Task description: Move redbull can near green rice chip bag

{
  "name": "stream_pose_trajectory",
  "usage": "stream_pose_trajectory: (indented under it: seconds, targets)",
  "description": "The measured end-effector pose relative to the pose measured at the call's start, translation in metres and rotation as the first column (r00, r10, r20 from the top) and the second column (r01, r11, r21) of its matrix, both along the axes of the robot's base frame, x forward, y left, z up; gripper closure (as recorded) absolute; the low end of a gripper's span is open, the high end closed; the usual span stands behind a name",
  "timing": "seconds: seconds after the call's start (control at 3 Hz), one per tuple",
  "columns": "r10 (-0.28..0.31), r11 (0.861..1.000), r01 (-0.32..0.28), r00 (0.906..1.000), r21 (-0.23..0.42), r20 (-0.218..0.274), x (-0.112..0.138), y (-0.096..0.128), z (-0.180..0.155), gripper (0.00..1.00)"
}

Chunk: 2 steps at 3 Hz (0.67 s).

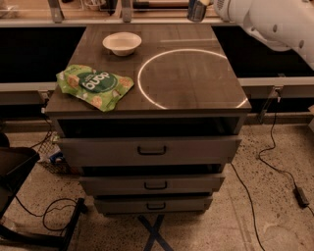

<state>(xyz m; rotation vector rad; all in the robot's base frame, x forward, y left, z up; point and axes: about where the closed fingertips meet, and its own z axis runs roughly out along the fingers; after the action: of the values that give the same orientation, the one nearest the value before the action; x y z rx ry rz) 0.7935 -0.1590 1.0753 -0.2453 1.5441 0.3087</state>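
The green rice chip bag (94, 87) lies flat on the front left of the cabinet top (196, 93). The redbull can (196, 10) is a slim silver and dark blue can at the top edge of the camera view, above the cabinet's far edge and right of centre. My gripper (207, 5) is at the top edge, at the end of the white arm (274, 22) that comes in from the upper right. It holds the can upright in the air, and its fingers are mostly cut off by the frame. The can is far from the bag.
A white bowl (122, 43) stands at the back left of the cabinet top. A bright ring of light (147, 98) lies across the right half. Below are three drawers (151, 150). Cables (274, 166) run over the floor to the right, and a dark chair base (19, 171) stands to the left.
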Motion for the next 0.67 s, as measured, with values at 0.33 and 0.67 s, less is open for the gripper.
stream_pose_trajectory:
  seconds: [0.33, 0.67]
  targets:
    - [0.068, 0.997, -0.071, 0.9955, -0.037, -0.065, 0.0098, 0.0106, -0.0242, 1.0]
    - [0.071, 0.997, -0.073, 0.9954, -0.039, -0.066, 0.0092, 0.0118, -0.0247, 1.0]
